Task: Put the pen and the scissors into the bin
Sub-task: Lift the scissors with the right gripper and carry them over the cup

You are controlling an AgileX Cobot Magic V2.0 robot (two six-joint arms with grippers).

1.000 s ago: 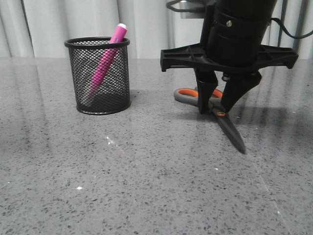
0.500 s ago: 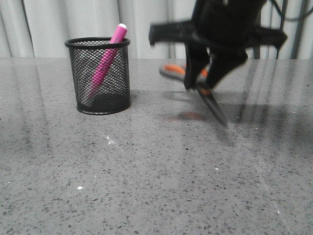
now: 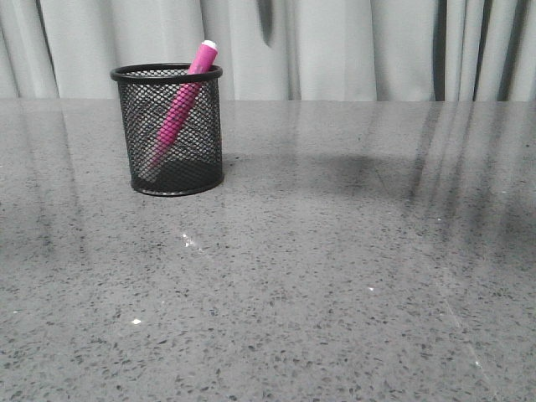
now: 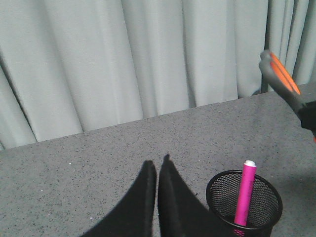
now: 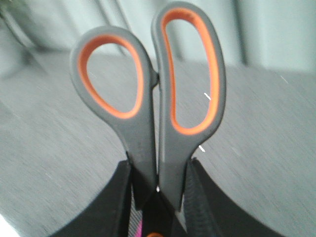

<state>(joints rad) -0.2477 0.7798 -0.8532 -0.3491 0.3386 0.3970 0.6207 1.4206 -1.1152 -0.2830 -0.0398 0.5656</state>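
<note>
Since half a second ago, the right arm and all but the tip of the scissors [image 5: 158,108] have risen out of the front view, which now shows only that tip at the top edge and the worktop [image 3: 335,276] with the bin [image 3: 170,130] on it before a pale curtain [image 3: 352,46]. In the bin, the pen [image 3: 180,105] leans with its white tip poking above the rim.

The right tool [image 5: 159,197] pinches the scissors just below the two orange-lined finger loops, its black fingers [image 5: 205,197] pressing on both sides of the grey handles, which lie closed together. The loops point away from the wrist. From the left wrist view, the scissors' handles [image 4: 282,81] show near the picture's edge, up in the air, above and to one side of the bin [image 4: 244,200].

The left tool [image 4: 157,170] has its fingers pressed together with nothing between them, close to the bin and above the worktop.
</note>
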